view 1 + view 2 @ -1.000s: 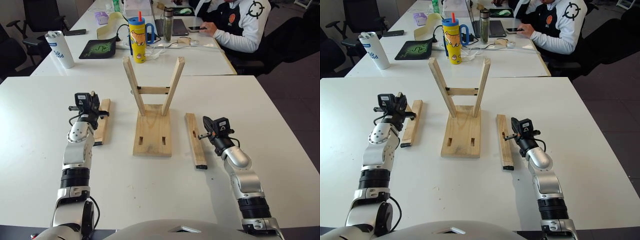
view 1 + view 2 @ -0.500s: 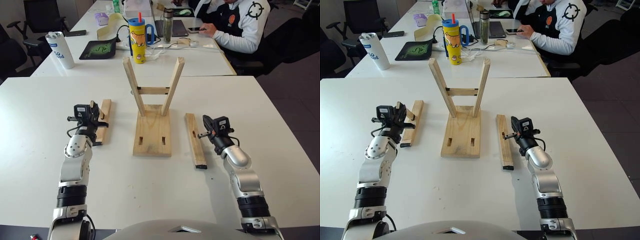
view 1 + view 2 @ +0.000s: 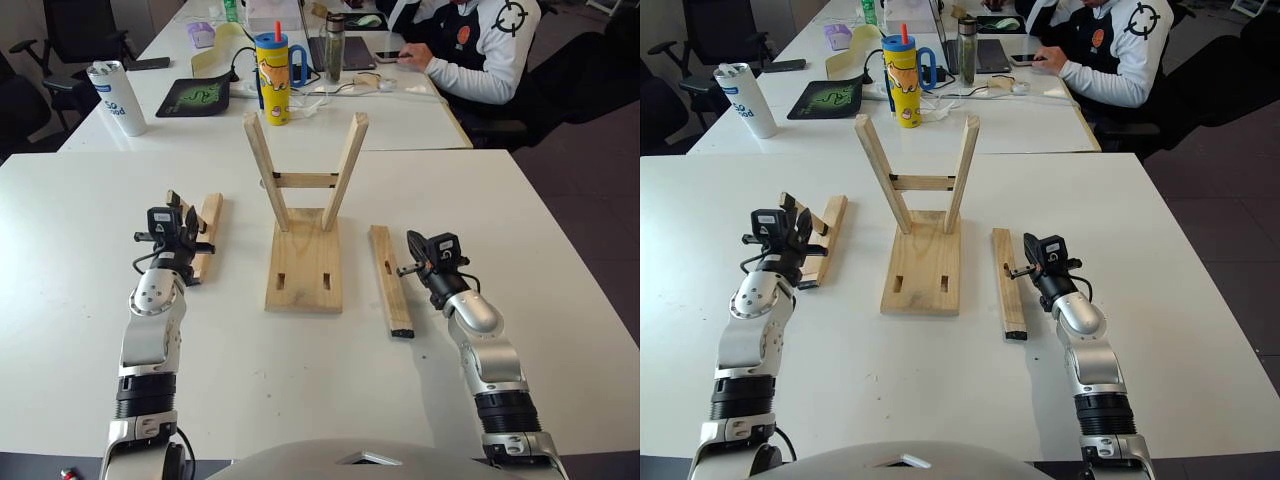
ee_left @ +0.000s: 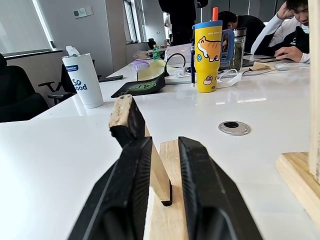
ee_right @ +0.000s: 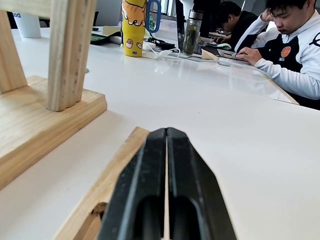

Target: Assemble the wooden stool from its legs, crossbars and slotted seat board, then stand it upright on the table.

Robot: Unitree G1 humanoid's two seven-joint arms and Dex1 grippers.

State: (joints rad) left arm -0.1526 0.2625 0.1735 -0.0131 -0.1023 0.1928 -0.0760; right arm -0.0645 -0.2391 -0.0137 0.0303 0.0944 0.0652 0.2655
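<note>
Seat board [image 3: 303, 262] lies flat at table centre, two slots at its near end. Two legs [image 3: 266, 170] stand up from its far end, leaning apart and joined by a crossbar [image 3: 306, 181]. Left gripper [image 4: 164, 146] is just left of the board, fingers [image 4: 131, 175] part open around a stick, not clamped on it. The stick is tilted, far end raised, near end down on a flat piece [image 3: 208, 225] lying under the gripper. Right gripper [image 5: 166, 132] has its fingers pressed together with nothing between them. It sits low at the right edge of a loose leg [image 3: 390, 280] that lies flat just right of the board; contact cannot be told.
</note>
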